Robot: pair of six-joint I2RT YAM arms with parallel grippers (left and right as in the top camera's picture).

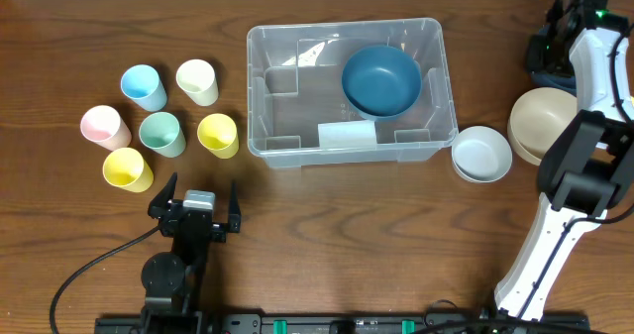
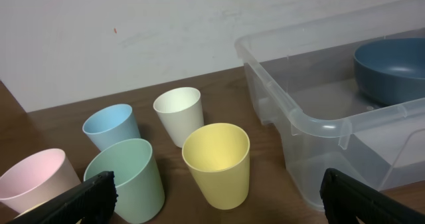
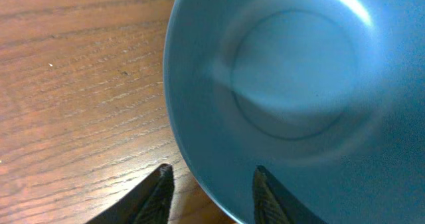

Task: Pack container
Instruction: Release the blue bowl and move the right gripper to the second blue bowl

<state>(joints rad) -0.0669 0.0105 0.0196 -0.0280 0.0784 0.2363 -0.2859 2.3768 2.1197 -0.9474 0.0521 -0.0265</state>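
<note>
At 2 o'clock on the table, right gripper, jaws spread, straddles the blue bowl rim; seat deeper, pinch squarely, lift toward container; left gripper also spread.

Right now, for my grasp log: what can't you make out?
The blue bowl: right wrist view, blurred, cut off by frame edges.
The right end effector: overhead, hidden beneath its own arm.
The pink cup: left wrist view, cut by the left edge.

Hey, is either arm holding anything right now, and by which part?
Nothing is held. The left gripper is open. The right gripper has open jaws astride the rim of a blue bowl, not yet closed on it.
</note>
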